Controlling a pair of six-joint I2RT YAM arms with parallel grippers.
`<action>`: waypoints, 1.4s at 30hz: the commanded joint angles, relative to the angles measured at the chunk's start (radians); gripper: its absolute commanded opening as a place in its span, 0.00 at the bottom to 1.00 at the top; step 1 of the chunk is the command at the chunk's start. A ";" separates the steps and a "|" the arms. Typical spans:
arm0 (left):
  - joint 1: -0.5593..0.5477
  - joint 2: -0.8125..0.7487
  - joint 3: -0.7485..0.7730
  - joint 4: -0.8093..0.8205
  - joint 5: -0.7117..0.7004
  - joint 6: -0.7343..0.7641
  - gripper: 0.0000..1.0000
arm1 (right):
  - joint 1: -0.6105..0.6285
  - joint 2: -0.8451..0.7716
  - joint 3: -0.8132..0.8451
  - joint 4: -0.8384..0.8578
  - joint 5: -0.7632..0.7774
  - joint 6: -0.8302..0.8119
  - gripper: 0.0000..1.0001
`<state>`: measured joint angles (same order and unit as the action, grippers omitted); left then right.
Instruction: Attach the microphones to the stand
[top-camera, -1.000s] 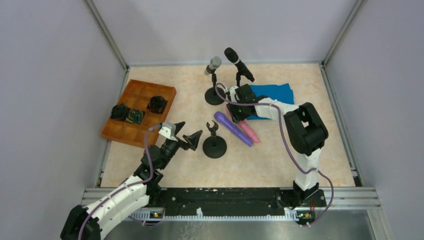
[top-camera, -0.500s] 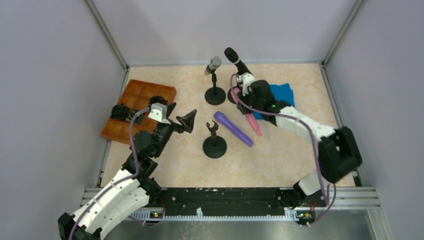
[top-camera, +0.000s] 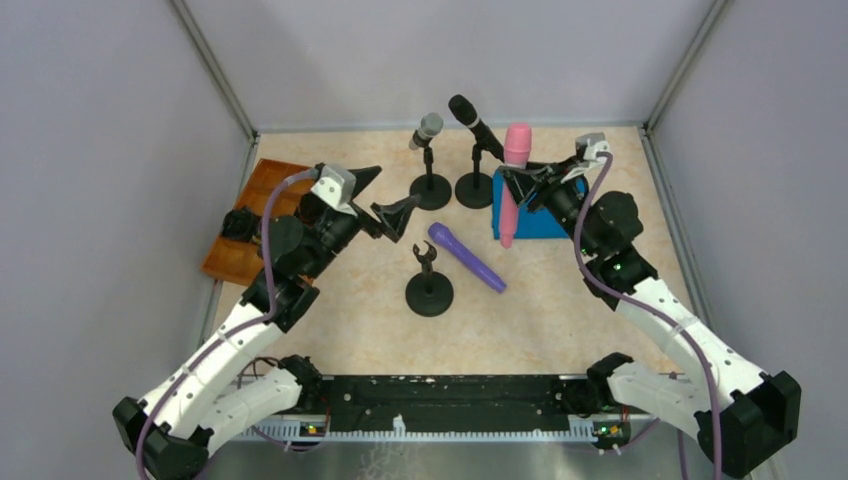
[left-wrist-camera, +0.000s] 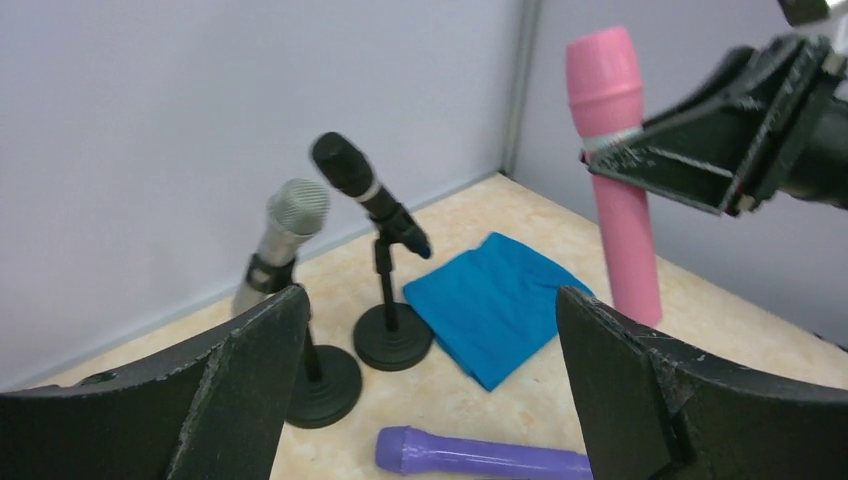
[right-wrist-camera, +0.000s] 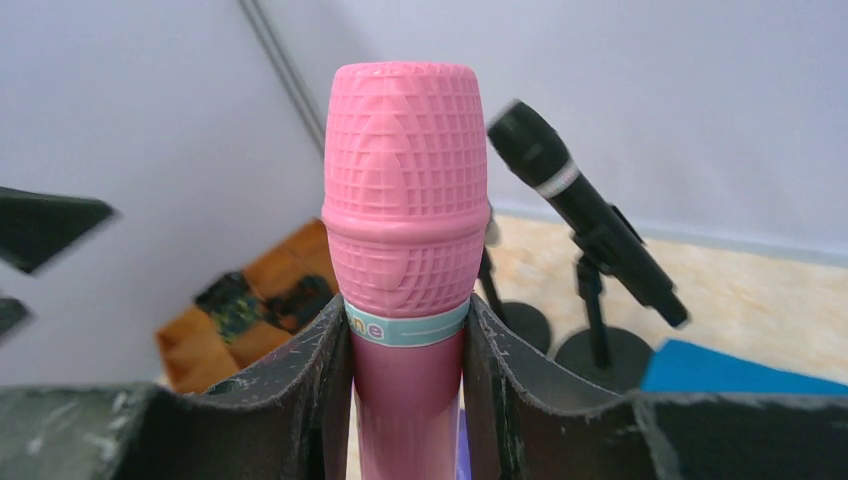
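Observation:
My right gripper (top-camera: 514, 182) (right-wrist-camera: 408, 335) is shut on the pink microphone (top-camera: 517, 141) (right-wrist-camera: 405, 220) just below its head, holding it upright in the air above the blue cloth. The purple microphone (top-camera: 467, 258) (left-wrist-camera: 480, 456) lies flat on the table. Beside it stands an empty stand (top-camera: 429, 287) with its clip up. The silver-grey microphone (top-camera: 427, 130) (left-wrist-camera: 285, 225) and the black microphone (top-camera: 476, 124) (left-wrist-camera: 368, 190) each sit in a stand at the back. My left gripper (top-camera: 386, 199) (left-wrist-camera: 430, 305) hangs open left of those stands, nothing between its fingers.
A folded blue cloth (top-camera: 550, 215) (left-wrist-camera: 495, 300) lies at the back right, under the pink microphone. A brown compartment tray (top-camera: 236, 262) with dark objects (top-camera: 238, 223) sits at the left, partly behind my left arm. Grey walls close in three sides.
The right gripper closed on the pink microphone beside the purple one, lifted it and swung it right, now upright over the cloth. The left arm rose, mostly straight up.

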<state>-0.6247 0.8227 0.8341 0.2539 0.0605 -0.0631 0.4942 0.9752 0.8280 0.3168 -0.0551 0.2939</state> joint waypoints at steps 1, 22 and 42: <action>-0.007 0.089 0.084 0.007 0.272 -0.008 0.99 | -0.005 -0.056 -0.023 0.302 -0.132 0.174 0.00; -0.210 0.335 0.114 0.335 0.430 -0.200 0.99 | -0.005 -0.002 -0.074 0.687 -0.453 0.245 0.00; -0.252 0.476 0.166 0.401 0.421 -0.208 0.53 | -0.003 0.050 -0.122 0.974 -0.490 0.461 0.00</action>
<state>-0.8722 1.2827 0.9565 0.5854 0.4580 -0.2680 0.4942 1.0267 0.7200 1.1561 -0.5507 0.6884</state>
